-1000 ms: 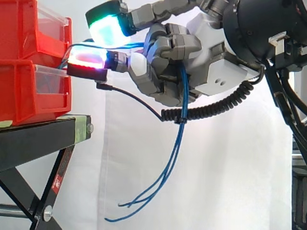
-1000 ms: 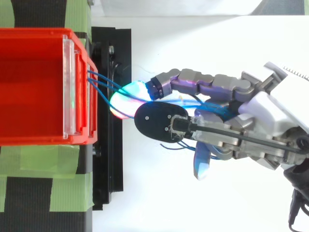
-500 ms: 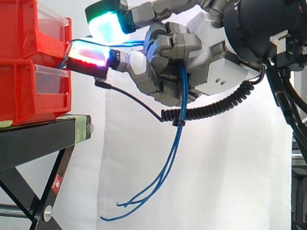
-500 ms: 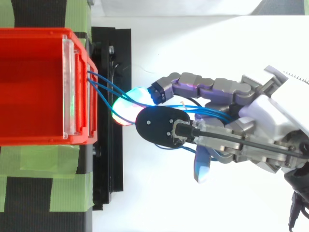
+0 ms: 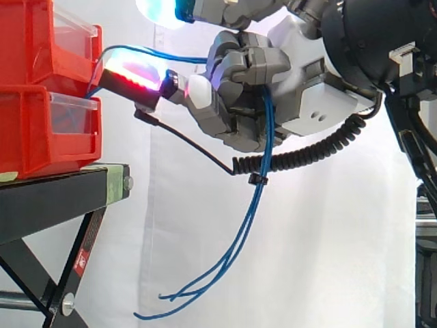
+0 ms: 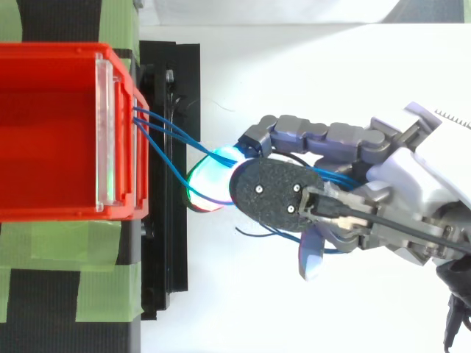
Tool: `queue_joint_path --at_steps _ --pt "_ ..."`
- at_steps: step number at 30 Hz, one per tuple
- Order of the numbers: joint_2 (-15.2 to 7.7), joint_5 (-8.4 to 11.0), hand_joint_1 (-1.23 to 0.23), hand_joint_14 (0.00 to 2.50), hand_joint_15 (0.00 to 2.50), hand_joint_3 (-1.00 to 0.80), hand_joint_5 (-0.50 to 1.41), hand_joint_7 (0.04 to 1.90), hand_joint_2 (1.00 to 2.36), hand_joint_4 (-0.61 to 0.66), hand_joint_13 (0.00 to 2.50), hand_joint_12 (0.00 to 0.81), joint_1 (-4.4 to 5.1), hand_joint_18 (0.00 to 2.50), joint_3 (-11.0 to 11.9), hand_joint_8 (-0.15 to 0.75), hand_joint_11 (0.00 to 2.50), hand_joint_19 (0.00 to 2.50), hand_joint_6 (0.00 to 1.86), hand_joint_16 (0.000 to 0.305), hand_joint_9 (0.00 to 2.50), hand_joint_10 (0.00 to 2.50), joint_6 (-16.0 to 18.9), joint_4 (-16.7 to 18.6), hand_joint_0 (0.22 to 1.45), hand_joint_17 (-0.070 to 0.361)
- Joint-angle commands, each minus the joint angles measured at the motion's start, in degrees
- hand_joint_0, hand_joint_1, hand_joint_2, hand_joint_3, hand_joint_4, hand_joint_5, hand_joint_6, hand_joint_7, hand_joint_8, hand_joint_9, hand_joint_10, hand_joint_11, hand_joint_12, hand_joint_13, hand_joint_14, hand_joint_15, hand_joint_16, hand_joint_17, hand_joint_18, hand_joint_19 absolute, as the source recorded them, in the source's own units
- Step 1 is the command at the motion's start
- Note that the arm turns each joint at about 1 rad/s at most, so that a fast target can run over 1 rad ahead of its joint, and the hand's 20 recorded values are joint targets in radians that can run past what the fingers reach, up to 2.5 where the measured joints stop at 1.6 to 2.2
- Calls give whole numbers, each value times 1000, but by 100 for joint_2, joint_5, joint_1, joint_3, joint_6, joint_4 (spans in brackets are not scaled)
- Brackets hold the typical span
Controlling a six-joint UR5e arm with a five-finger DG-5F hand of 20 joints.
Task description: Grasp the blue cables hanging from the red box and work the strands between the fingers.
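Thin blue cables (image 5: 254, 205) leave the front of the lower red bin, arch across to my hand (image 5: 287, 89), pass between its curled fingers and hang down with loose ends near the bottom. From above, the cables (image 6: 165, 131) run from the bin (image 6: 51, 132) to the hand (image 6: 383, 198). One fingertip (image 5: 133, 76) glows red just right of the bin, another (image 5: 160, 8) glows green and blue higher up. The hand is shut on the strands.
Two red bins are stacked on a black stand (image 5: 61, 198) with green tape (image 6: 73, 243) at the left. A white curtain hangs behind. The arm's dark body (image 5: 382, 48) comes in from the right.
The upper fingertip has lifted toward the top edge. The hand has drawn slightly right, away from the bin, and the cables now arch higher while their loose ends have swung lower and left.
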Motion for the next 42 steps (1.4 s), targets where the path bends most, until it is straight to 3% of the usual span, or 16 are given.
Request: queue_joint_path --at_steps 1,3,5,18,22,23,25,26,27,28,29,31,34,36,38,42 --pt "0 0 -722 2500 1614 -526 495 1273 1014 352 1986 623 2 2500 -4 524 2500 585 15 246 1955 2500 -24 -30 945 185" --pt "0 0 -675 2500 1614 -61 501 1189 1011 328 1986 623 2 2500 -4 524 2500 585 16 246 1955 2500 -33 -65 1118 185" --pt "0 18 -661 2500 1614 95 569 1205 1007 307 1986 623 2 2500 -4 524 2500 585 19 246 1955 2500 -15 -127 1211 185" --pt "0 62 -727 2500 1614 104 704 1188 1013 142 1986 623 -6 2500 -4 524 2500 585 20 246 1955 2500 2 -171 1366 185" --pt "0 62 -787 2500 1614 291 877 1382 1052 109 1986 623 -68 2500 -4 524 2500 585 16 246 1955 2500 2 -250 1311 185" --pt "0 62 -784 2500 1614 108 867 1370 1531 204 1986 623 -77 2500 -4 524 2500 585 14 246 1955 2500 2 -268 958 185" --pt "0 62 -605 2500 1614 -86 835 1336 2116 290 1986 623 -103 2500 -4 524 2500 585 16 246 1955 2500 -7 -276 613 185" --pt "0 62 -562 2500 1614 -144 809 1312 2166 325 1986 623 -112 2500 -4 524 2500 585 16 246 1955 2500 -24 -268 534 185" --pt "0 62 -550 2500 1614 -177 806 1313 2159 333 1986 623 -112 2500 -4 524 2500 585 16 246 1955 2500 -24 -268 509 185" --pt "0 62 -582 2500 1614 -357 792 1302 1854 348 1986 623 -121 2500 -4 524 2500 585 17 246 1955 2500 -24 -259 488 185" --pt "0 62 -640 2500 1614 -396 787 1303 1138 347 1986 623 -112 2500 -4 524 2500 585 17 246 1955 2500 -24 -259 645 185" --pt "0 62 -665 2500 1614 -577 756 1319 1009 299 1986 623 -121 2500 -4 524 2500 585 17 246 1955 2500 -33 -250 737 185" --pt "0 70 -773 2500 1614 -858 636 1293 1006 295 1986 623 -112 2500 -4 524 2500 585 18 246 1955 2500 -42 -250 873 185" --pt "0 70 -783 2500 1614 -813 539 1215 1008 314 1986 623 -112 2500 -4 524 2500 585 19 246 1955 2500 -42 -250 909 185" --pt "0 106 -787 2500 1614 -359 406 1120 1018 296 1986 623 -112 2500 -4 524 2500 585 17 246 1955 2500 -42 -241 1035 185" --pt "0 176 -701 2500 1614 -285 478 1144 1018 291 1986 623 -112 2500 -4 524 2500 585 17 246 1955 2500 -42 -241 1121 185"
